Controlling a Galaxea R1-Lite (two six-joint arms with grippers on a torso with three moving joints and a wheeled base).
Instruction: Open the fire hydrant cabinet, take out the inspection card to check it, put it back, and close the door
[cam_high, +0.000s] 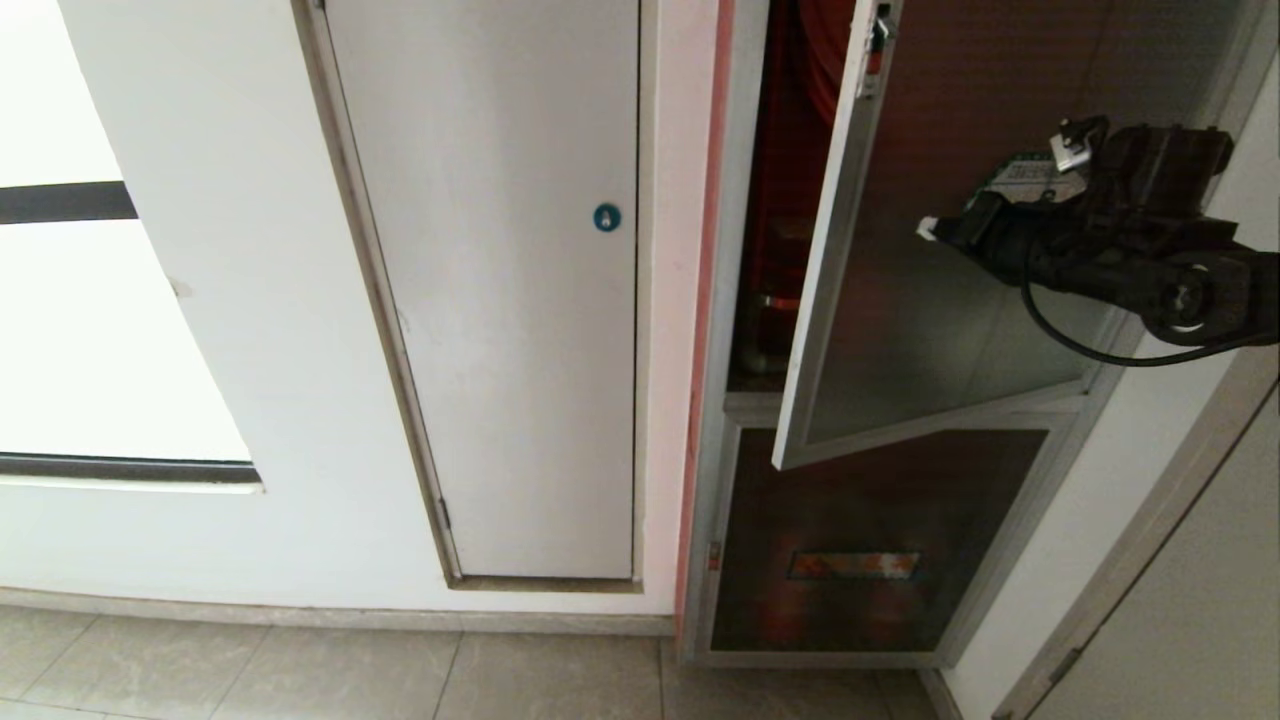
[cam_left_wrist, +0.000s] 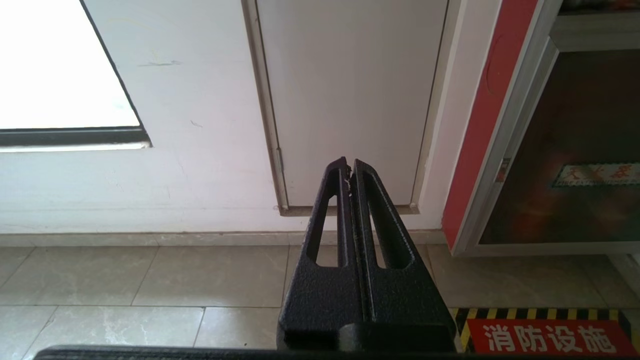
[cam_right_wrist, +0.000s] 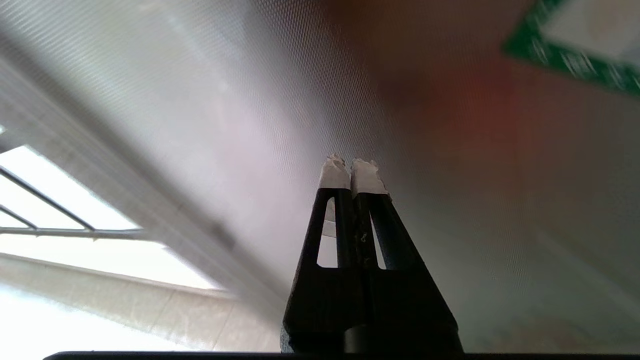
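The door (cam_high: 930, 300) stands partly open, its free edge swung out from the cabinet (cam_high: 722, 300). Between that edge and the cabinet's left frame lies a narrow dark gap onto the red interior, the only passage inward. The right gripper (cam_high: 928, 230), fingers pressed together, sits against the door's glass face, outside the gap. Below the door, a closed lower door (cam_high: 860, 540) blocks entry.
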